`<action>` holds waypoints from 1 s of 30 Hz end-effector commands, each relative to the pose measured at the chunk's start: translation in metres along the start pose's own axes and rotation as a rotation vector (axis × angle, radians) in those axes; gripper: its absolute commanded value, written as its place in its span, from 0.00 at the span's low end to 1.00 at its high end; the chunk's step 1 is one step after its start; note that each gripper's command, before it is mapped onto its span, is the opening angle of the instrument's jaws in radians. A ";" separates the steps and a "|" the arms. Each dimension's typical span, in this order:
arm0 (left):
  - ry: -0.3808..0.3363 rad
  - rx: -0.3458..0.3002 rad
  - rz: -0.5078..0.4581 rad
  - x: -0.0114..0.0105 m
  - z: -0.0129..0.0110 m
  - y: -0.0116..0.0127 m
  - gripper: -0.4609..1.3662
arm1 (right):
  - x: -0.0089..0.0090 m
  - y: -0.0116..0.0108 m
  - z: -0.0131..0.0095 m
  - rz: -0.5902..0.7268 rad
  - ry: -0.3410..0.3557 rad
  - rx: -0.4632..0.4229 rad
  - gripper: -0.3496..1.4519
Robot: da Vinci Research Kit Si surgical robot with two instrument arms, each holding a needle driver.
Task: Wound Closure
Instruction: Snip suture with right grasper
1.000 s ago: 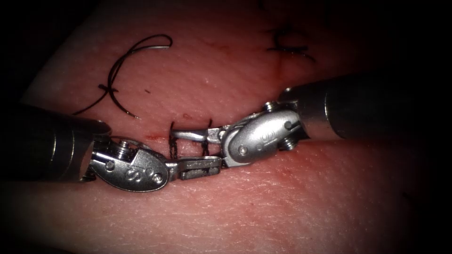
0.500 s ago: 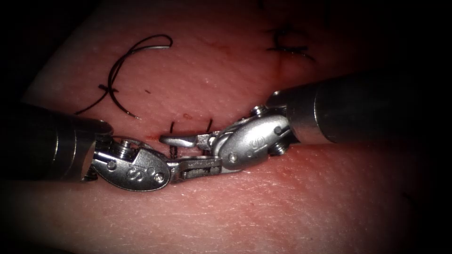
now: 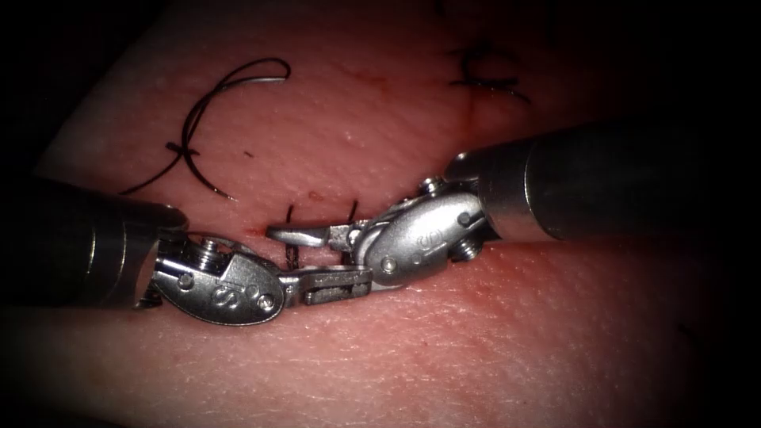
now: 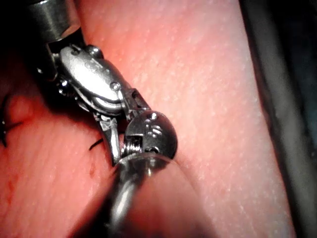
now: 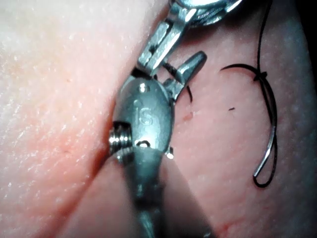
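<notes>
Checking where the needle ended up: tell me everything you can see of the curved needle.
The needle is a thin, dark metal curve with a paler sheen along part of its arc. It lies flat on the tissue, on its surface, not in it, to the upper left of the cut and well apart from both tools. Neither tool holds it. Dark thread runs from it and crosses itself in a small tangle. The right wrist view shows it too.

The left arm's steel claw (image 3: 337,285) lies low with jaws together, pointing right. The right arm's steel claw (image 3: 305,236) reaches left, jaws parted, crossing just above it.
</notes>
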 end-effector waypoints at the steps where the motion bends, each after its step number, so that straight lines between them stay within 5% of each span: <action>1: 0.000 -0.007 0.000 0.0000 0.0000 0.0000 0.06 | 0.0001 0.0000 0.0000 0.000 0.000 0.002 0.80; 4: 0.000 -0.007 0.001 0.0000 0.0000 0.0000 0.06 | 0.0001 0.0001 0.0000 0.001 0.000 0.001 0.73; 6: 0.000 -0.007 0.001 0.0000 0.0000 0.0001 0.06 | 0.0000 0.0000 0.0000 0.006 0.000 0.002 0.52; 8: 0.000 -0.007 0.001 -0.0001 -0.0001 0.0001 0.06 | 0.0000 -0.0001 -0.0001 0.035 0.001 0.001 0.00; 30: 0.001 -0.009 0.002 -0.0002 -0.0004 0.0001 0.06 | 0.0000 0.0000 -0.0002 0.071 0.001 0.006 0.00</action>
